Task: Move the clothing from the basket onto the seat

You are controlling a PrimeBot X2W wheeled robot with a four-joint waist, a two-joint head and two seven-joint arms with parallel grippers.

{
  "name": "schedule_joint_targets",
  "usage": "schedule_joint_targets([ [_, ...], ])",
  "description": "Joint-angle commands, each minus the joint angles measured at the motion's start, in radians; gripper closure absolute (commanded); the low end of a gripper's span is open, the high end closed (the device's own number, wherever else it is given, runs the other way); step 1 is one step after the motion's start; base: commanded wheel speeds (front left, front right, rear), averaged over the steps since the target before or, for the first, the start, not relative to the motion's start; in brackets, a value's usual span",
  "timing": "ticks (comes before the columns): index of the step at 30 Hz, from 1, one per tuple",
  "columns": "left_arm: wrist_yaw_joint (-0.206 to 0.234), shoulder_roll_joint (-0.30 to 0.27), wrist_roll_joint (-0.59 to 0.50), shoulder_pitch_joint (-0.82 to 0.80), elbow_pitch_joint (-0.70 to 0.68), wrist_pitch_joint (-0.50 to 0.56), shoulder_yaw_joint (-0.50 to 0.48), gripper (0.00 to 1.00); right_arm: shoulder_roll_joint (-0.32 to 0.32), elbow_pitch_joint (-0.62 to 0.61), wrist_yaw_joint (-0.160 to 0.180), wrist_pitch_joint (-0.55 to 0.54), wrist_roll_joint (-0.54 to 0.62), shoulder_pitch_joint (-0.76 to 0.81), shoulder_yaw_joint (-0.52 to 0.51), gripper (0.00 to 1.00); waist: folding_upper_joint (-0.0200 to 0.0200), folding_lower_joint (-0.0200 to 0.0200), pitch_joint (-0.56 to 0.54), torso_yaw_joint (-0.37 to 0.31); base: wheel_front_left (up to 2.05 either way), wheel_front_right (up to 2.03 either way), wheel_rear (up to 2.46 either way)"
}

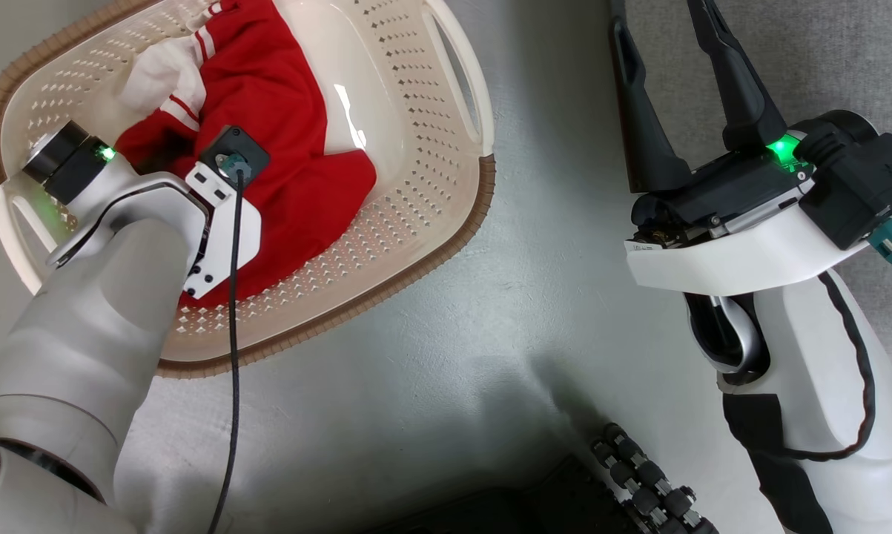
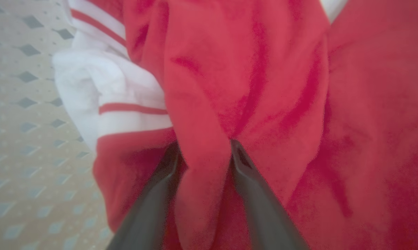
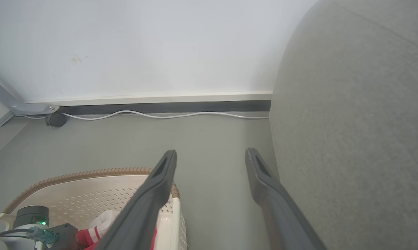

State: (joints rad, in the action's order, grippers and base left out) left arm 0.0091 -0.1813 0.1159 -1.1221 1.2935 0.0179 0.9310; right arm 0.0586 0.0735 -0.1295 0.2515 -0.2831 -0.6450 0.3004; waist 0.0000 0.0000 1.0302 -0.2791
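The red clothing (image 1: pixel 282 111) with white trim lies bunched in the cream basket (image 1: pixel 416 252) on the floor at the upper left. My left arm reaches down into the basket, its wrist covering the fingers in the head view. In the left wrist view the left gripper (image 2: pixel 205 145) stands open, its two fingers pressed into the clothing (image 2: pixel 264 86) with a raised red fold between them. My right gripper (image 1: pixel 657 22) hangs open and empty at the upper right, over the floor beside the grey seat (image 1: pixel 824 52). From the right wrist the gripper (image 3: pixel 211 153), the basket (image 3: pixel 90 173) and the seat (image 3: pixel 351 139) all show.
Grey floor separates the basket from the seat. A white cable (image 3: pixel 160 115) runs along the dark skirting under a pale wall. My base with its roller wheels (image 1: pixel 638 475) sits at the bottom of the head view.
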Motion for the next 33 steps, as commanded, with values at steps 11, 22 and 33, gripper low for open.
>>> schedule_joint_targets([
  [11,-0.034,-0.024,0.081,0.023,-0.003,-0.168,-0.057,1.0,-0.008,-0.008,-0.001,0.01,-0.015,0.002,0.017,0.0,0.0,0.0,-0.059,0.001,0.0,0.0,0.0],
  [22,-0.064,0.048,0.152,0.096,-0.015,-0.274,-0.093,1.0,-0.008,0.072,-0.001,0.01,0.022,0.035,-0.008,0.0,0.0,0.0,-0.25,0.071,0.0,0.0,0.0],
  [33,-0.056,0.099,0.208,0.251,-0.273,-0.279,-0.169,1.0,-0.008,0.176,-0.001,0.01,0.061,0.122,-0.026,0.0,0.0,0.0,-0.48,0.167,0.0,0.0,0.0],
])
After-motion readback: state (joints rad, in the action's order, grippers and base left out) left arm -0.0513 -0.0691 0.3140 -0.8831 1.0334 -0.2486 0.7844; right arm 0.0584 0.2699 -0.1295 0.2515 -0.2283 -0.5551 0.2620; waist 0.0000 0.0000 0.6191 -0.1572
